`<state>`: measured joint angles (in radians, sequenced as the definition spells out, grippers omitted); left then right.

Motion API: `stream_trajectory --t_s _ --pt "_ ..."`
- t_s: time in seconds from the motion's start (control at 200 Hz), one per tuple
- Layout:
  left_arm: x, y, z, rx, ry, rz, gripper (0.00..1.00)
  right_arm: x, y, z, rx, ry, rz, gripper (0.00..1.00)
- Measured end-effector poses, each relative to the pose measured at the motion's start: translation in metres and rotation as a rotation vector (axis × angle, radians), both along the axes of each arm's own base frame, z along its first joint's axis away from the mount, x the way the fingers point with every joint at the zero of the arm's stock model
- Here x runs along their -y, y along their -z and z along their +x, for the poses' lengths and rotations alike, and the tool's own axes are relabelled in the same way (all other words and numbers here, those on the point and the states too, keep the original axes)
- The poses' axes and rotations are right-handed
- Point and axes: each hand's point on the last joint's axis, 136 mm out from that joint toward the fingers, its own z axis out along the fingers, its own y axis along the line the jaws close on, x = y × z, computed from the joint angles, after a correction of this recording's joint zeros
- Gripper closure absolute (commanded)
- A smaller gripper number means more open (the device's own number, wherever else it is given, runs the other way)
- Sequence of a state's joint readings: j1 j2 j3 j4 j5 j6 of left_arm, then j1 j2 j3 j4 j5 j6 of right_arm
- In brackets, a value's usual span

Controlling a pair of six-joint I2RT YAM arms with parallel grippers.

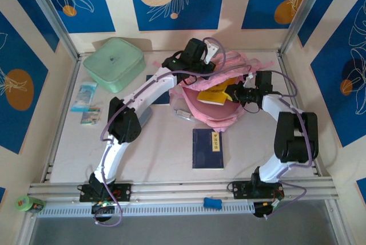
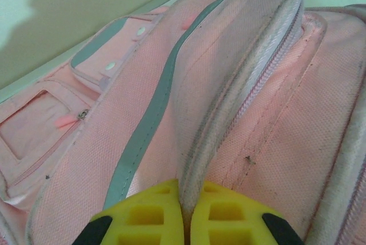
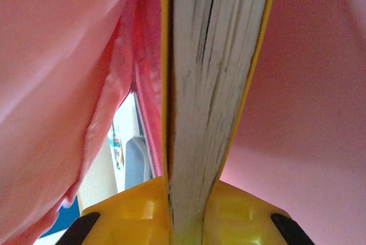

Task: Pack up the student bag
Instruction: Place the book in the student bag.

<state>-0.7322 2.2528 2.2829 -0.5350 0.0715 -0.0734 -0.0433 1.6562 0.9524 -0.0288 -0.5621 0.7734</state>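
Observation:
The student bag point(image 1: 231, 73), soft and pink, lies at the back right of the table with its mouth held open. My left gripper point(image 1: 201, 56) is shut on the bag's zip-edged rim; in the left wrist view the yellow fingers point(image 2: 154, 216) pinch that piped edge, with the bag's point(image 2: 137, 125) grey-blue strip running beside it. My right gripper point(image 1: 239, 94) is shut on a yellow-covered book point(image 1: 213, 95) that lies partly inside the bag's opening. In the right wrist view the book's point(image 3: 211, 73) page edge rises from my right gripper point(image 3: 186, 205), with pink fabric of the bag point(image 3: 309, 119) around it.
A dark blue book point(image 1: 207, 147) lies flat in front of the bag. Another blue book point(image 1: 155, 85) lies partly under the left arm. A mint green zip case point(image 1: 114, 62) stands back left, with two small packets point(image 1: 86, 97) nearer. A small white object point(image 1: 182, 113) lies mid-table.

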Motion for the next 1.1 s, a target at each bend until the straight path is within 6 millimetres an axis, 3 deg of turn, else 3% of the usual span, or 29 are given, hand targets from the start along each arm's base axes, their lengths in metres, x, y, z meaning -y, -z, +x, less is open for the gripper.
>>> stream_trajectory --t_s 0.2,0.325,0.445,0.545,0.65,0.8,0.95,1.101 --pt "0.0 -0.002 0.002 -0.007 0.007 -0.021 1.0 -0.002 0.031 0.034 -0.023 -0.012 -0.028 0.84" --pt "-0.002 -0.004 0.005 -0.002 0.003 -0.026 1.0 0.0 0.038 0.044 -0.006 -0.033 -0.065 0.61" --pt "-0.004 -0.004 0.007 -0.009 -0.005 -0.036 1.0 0.008 0.044 0.041 -0.022 -0.025 -0.117 0.49" --pt "-0.004 -0.004 0.007 -0.015 -0.007 -0.041 1.0 0.015 0.049 0.03 -0.054 -0.013 -0.167 0.47" --pt "-0.004 -0.004 0.007 -0.017 -0.004 -0.043 1.0 0.023 0.045 0.006 -0.084 0.02 -0.23 0.49" --pt "-0.003 -0.005 0.006 -0.024 0.003 -0.051 1.0 0.025 0.039 -0.025 -0.12 0.06 -0.292 0.63" --pt "-0.003 -0.005 0.006 -0.027 0.006 -0.058 1.0 -0.007 0.05 -0.042 -0.15 -0.015 -0.309 0.81" --pt "-0.003 -0.006 0.006 -0.03 0.012 -0.064 1.0 -0.038 0.069 -0.043 -0.169 -0.076 -0.325 0.93"
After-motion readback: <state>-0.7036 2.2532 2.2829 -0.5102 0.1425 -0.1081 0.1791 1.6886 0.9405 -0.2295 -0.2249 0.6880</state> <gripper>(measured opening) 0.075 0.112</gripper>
